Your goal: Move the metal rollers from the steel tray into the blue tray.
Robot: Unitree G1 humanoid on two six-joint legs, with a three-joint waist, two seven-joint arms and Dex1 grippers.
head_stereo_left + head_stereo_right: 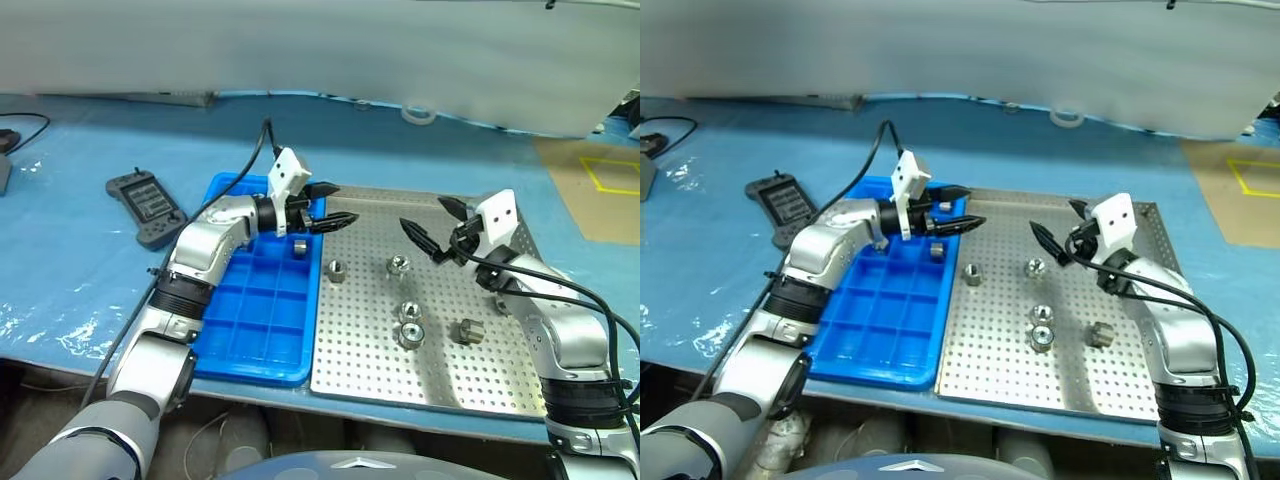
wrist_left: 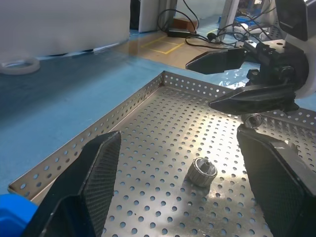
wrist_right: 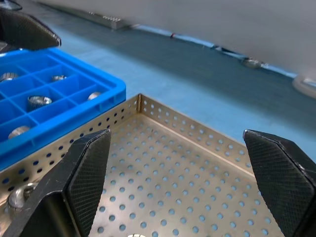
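Left eye view: six metal rollers (image 1: pixel 410 334) on steel tray (image 1: pixel 440 380); both tools gape empty.

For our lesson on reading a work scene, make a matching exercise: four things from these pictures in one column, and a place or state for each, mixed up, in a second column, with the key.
Column one:
1. left gripper
2. right gripper
3. black handheld controller
4. blue tray

Column two:
A. lies on the blue table cover, left of both trays
B. open, empty, over the far right part of the steel tray
C. sits against the steel tray's left edge, with metal rollers in some compartments
D. open, empty, above the line where the two trays meet

Pairs: 1-D, 2-B, 3-A, 4-C
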